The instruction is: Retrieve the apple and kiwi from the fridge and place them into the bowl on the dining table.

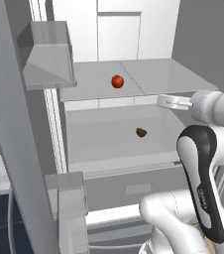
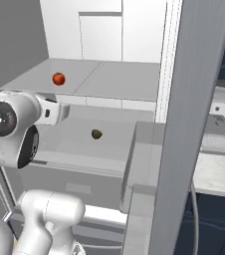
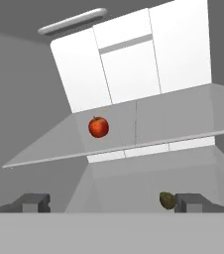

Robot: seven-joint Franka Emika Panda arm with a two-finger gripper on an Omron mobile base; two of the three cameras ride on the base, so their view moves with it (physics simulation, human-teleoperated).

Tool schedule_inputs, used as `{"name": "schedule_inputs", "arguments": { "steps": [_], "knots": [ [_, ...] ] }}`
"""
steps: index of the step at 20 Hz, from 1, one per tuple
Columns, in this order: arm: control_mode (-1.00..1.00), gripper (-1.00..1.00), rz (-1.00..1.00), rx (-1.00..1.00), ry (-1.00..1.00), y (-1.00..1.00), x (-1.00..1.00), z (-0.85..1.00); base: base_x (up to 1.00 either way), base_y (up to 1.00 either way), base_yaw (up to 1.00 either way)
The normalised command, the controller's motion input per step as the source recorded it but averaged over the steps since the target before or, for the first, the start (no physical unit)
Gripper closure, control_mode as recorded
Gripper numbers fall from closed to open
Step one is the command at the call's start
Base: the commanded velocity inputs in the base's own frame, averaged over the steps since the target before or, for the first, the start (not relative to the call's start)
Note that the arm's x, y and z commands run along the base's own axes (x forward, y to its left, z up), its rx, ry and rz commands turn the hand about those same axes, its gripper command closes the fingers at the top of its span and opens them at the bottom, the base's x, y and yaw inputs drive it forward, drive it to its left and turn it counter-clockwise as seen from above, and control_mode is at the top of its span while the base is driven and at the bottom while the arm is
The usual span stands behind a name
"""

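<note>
Open fridge (image 1: 134,30), seen from my hand: my gripper (image 3: 113,202), jaws wide and empty, hangs before the shelves, with the apple (image 3: 98,127) on the upper shelf (image 3: 173,119) and the kiwi (image 3: 167,200) below it.

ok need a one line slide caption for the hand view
Open gripper faces the open fridge: apple on the upper shelf, kiwi on the shelf below.
</note>
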Motion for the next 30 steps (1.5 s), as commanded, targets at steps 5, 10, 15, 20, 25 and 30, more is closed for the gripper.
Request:
{"name": "schedule_inputs", "arguments": {
  "steps": [5, 10, 15, 20, 25, 30],
  "knots": [
    [-1.0, -1.0, 0.0, -0.05, 0.06, 0.2, 0.18, 0.21, 0.31, 0.17, 0.0],
    [-1.0, -1.0, 0.0, -0.12, 0.14, 0.35, 0.2, 0.43, 0.0, 0.0, 0.0],
    [-1.0, -1.0, 0.0, -0.13, 0.24, 0.06, 0.24, 0.36, 0.0, 0.0, 0.0],
    [-1.0, -1.0, 0.0, -0.13, 0.08, 0.08, 0.42, -0.01, 0.0, 0.0, 0.0],
    [-1.0, -1.0, 0.04, -0.07, 0.03, 0.27, 0.53, -0.31, 0.0, 0.0, 0.0],
    [-1.0, -1.0, 0.01, -0.04, 0.0, 0.17, 0.43, -0.29, 0.0, 0.0, 0.0]
  ]
}}
